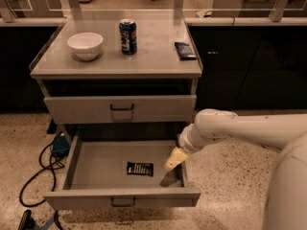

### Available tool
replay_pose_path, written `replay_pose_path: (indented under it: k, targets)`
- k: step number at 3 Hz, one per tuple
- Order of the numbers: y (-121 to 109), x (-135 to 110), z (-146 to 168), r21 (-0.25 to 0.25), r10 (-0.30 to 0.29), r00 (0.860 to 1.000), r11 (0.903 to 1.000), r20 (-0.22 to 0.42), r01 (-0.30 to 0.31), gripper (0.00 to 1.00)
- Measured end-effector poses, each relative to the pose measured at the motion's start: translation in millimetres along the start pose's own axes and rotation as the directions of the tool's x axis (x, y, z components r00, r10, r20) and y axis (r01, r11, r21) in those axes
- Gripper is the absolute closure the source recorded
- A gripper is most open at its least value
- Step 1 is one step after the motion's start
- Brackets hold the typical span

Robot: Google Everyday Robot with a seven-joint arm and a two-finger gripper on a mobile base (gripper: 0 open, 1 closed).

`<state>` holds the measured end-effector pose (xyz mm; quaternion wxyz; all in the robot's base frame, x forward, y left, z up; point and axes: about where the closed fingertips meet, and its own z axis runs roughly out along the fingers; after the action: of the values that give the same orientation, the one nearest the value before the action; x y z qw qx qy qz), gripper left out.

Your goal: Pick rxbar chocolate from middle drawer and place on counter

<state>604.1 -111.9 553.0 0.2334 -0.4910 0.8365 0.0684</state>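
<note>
Hanging over the right-hand part of the open middle drawer point(94, 166), the gripper point(175, 158) shows as a pale yellowish tip at the end of the white arm point(240, 131), which reaches in from the right edge of the view. The tip points down and to the left, above the drawer floor near the right wall, and casts a dark shadow just below it. Whether the gripper is spread or closed cannot be told from this angle; nothing is seen in its hold.

The rxbar chocolate point(140, 168) lies flat on the drawer floor, roughly in the middle and toward the front, its long side running left to right. It sits just left of the gripper tip and apart from it.

Above, the taller drawer point(120, 108) is closed. On the counter point(153, 63) stand 3 things: a white bowl point(85, 45) at the left, a dark blue can point(128, 36) upright near the middle, and a dark blue packet point(184, 50) lying flat near the right edge. A black cable point(38, 172) trails over the speckled floor left of the cabinet.
</note>
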Motion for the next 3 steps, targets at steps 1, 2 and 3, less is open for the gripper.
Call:
replay_pose_path:
  k: [1, 2, 3]
  targets:
    - [5, 0, 18, -0.115, 0.045, 0.991, 0.9929, 0.126, -0.03, 0.0]
    - [-4, 0, 66, -0.189, -0.013, 0.976, 0.9805, 0.218, 0.055, 0.0]
    - [-20, 7, 92, -0.175, -0.048, 0.968, 0.9802, 0.247, 0.093, 0.0]
